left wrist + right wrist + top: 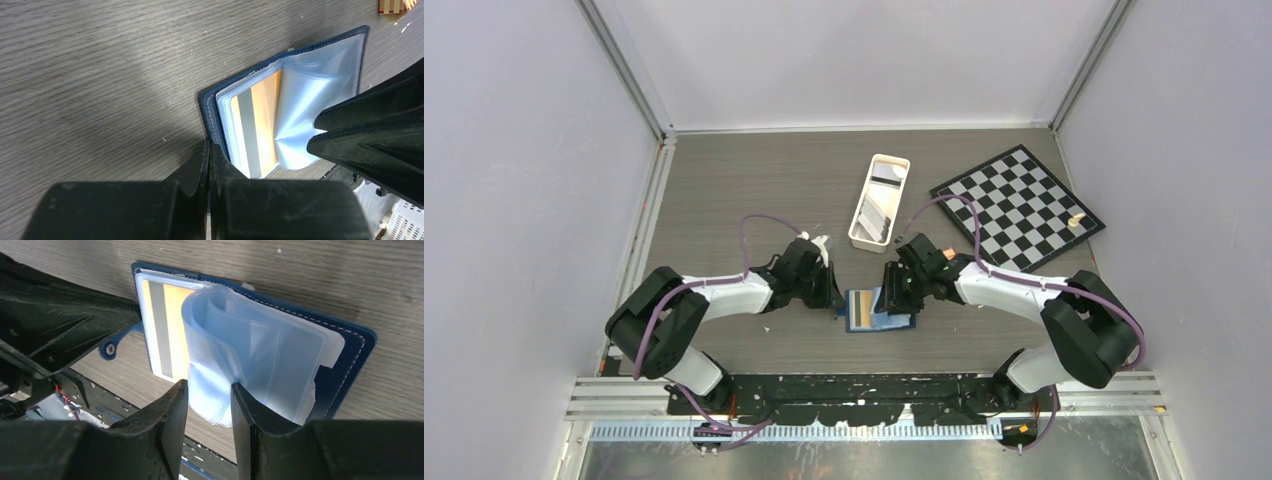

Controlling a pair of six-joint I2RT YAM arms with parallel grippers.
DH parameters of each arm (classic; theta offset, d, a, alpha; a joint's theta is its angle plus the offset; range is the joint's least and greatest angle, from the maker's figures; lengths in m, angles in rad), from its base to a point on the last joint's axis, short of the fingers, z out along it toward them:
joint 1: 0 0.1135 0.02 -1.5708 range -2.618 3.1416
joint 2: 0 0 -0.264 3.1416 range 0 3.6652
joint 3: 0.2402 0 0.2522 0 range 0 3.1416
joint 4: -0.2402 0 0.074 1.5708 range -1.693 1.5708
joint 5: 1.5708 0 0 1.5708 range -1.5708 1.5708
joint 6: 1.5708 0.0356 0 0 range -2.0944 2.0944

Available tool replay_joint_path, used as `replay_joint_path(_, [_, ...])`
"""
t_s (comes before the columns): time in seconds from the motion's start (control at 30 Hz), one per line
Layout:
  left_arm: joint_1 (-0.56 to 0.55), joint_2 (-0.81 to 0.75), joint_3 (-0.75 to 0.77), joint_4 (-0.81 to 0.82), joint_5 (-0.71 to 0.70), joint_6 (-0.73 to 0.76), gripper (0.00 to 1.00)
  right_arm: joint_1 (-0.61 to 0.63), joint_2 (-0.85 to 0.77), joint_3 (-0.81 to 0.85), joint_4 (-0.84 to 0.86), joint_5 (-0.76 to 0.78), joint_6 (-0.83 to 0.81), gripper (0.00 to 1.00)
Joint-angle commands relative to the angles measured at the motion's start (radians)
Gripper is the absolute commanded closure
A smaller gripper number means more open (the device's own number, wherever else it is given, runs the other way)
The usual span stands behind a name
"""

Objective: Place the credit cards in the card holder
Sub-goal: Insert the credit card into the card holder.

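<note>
Tabletop (754, 190) | card holder (361, 347): credit card (175, 330) part-hidden | left tool (209, 150) together | right tool (209, 387) apart

The top external camera is looking down from above and behind the arm bases, taking in the whole table (754, 190) from a distance. The left wrist camera is sitting close behind the left gripper (209, 150), looking down onto the card holder (320, 85). The right wrist camera is looking closely past the right gripper (207, 390). All three views are sharing the card holder, and each wrist view is catching the opposite gripper.
</note>
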Motion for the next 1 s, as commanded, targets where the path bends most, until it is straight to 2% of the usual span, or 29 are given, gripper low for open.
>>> replay_joint_path(0.0, [0.001, 0.027, -0.026, -0.042, -0.042, 0.021, 1.00, 0.002, -0.050, 0.020, 0.095, -0.053, 0.037, 0.59])
replay_joint_path(0.67, [0.001, 0.028, -0.030, -0.038, -0.039, 0.019, 1.00, 0.003, -0.049, 0.014, 0.148, -0.069, 0.060, 0.59])
replay_joint_path(0.8, [0.002, 0.025, -0.030, -0.039, -0.039, 0.019, 1.00, 0.002, -0.055, 0.021, 0.081, -0.001, 0.040, 0.60])
replay_joint_path(0.97, [0.002, 0.015, -0.036, -0.042, -0.050, 0.018, 1.00, 0.003, -0.065, 0.054, -0.111, 0.184, 0.017, 0.61])
